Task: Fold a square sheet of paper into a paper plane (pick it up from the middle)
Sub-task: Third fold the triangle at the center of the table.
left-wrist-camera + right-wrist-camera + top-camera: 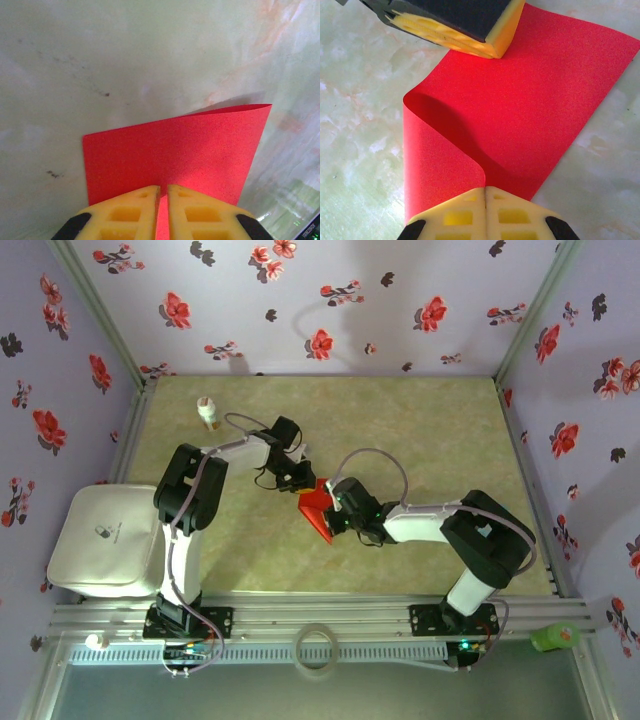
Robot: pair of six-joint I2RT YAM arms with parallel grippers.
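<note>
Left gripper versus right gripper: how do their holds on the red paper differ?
The left gripper presses down on a flat stretch of the paper; the right gripper pinches where it curls over itself. Left comes in from the left, right from the right. Only the right is shut on the paper.

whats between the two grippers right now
The red sheet, curled over, spans from the left gripper to the right gripper, the right shut on it, the left pressing it down; the right wrist view shows it.

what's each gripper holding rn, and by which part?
Both hold the square sheet of paper: left gripper pressing down near one edge, right gripper pinching the opposite end, where the sheet curls over.
</note>
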